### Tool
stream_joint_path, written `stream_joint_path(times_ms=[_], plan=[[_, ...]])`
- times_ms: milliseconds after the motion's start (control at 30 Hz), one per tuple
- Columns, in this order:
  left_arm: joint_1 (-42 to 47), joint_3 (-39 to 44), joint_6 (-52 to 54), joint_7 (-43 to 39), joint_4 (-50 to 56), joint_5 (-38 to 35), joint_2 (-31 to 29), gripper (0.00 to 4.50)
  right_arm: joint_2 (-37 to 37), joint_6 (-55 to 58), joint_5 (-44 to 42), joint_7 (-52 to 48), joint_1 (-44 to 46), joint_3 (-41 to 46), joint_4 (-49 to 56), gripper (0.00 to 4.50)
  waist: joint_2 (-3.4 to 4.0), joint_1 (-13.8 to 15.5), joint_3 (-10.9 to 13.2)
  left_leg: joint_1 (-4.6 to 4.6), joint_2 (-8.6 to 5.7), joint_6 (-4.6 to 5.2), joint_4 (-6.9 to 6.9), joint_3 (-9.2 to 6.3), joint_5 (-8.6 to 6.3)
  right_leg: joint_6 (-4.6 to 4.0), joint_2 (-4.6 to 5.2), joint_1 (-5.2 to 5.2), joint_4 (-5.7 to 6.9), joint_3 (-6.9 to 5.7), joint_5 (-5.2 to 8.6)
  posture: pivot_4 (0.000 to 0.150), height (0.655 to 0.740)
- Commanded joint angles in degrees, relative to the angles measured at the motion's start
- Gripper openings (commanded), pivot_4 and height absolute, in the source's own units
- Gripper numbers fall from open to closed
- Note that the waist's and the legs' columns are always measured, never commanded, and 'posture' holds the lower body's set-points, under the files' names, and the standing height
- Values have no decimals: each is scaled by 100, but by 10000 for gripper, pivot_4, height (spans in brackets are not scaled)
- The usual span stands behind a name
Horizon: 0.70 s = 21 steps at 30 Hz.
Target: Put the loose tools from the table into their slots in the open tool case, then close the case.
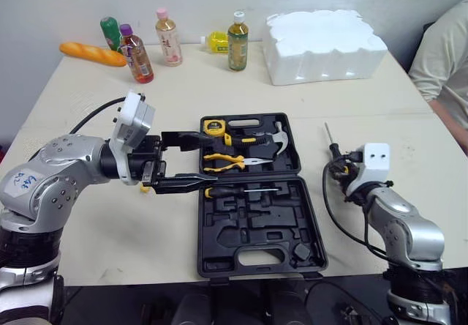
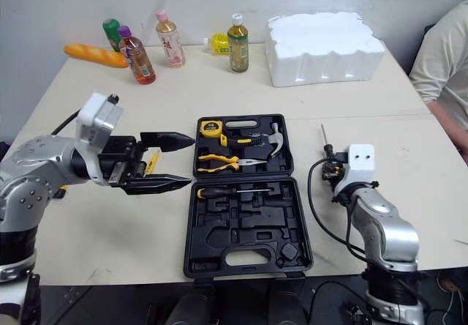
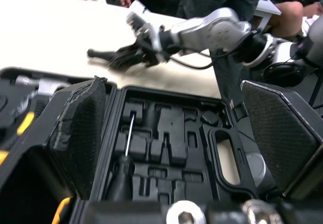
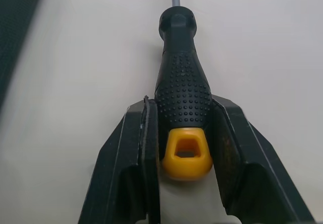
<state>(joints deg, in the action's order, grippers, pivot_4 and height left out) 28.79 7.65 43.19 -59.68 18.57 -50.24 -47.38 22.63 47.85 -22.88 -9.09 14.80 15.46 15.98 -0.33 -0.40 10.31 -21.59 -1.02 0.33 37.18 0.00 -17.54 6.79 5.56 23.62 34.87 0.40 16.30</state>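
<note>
My right gripper [image 4: 182, 114] is clamped on the black handle of the screwdriver [image 4: 182, 77], which lies on the table [image 1: 219, 83] just right of the open tool case [image 1: 252, 226]. My left gripper [image 2: 189, 162] hangs wide open and empty at the case's left edge. I judge this the pick-up step. Next I need to lift the screwdriver, carry it left over the case and line its shaft up with a free slot.
</note>
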Motion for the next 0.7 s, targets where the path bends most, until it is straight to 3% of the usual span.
stream_joint_path(times_ms=[33,200,367,567,700], plan=[[-32,242,-98,-67,98,21,-142,45000,444,-13,-443,-639,240,253,484,9474,0,-1,0,2,0,5,0,1,-2,0,0,0,-5,1,0,1500,7383],[-387,476,-120,-175,143,58,-414,45000,1646,5,-1069,-2455,429,-64,696,9474,-2,-1,4,5,12,8,0,0,-5,-5,-9,1,-15,-4,3,1500,7383],[-985,786,-189,-460,229,198,-836,45000,3065,-284,-1515,-4956,959,-913,854,9474,-5,-26,9,6,19,12,-3,5,-8,-10,-11,1,-17,-2,6,1500,7383],[-1540,851,-460,-918,232,539,-1308,45000,3522,-110,-1129,-5884,1760,-2275,719,9474,-23,-15,18,11,29,6,-1,-4,-14,-18,17,-4,-24,-8,11,1500,7383],[-1691,760,-625,-1056,300,660,-1357,45000,3573,-260,-929,-6211,1951,-2608,654,9474,-24,27,18,4,29,-2,-3,-9,-22,-31,30,2,-29,-8,18,1500,7383]])
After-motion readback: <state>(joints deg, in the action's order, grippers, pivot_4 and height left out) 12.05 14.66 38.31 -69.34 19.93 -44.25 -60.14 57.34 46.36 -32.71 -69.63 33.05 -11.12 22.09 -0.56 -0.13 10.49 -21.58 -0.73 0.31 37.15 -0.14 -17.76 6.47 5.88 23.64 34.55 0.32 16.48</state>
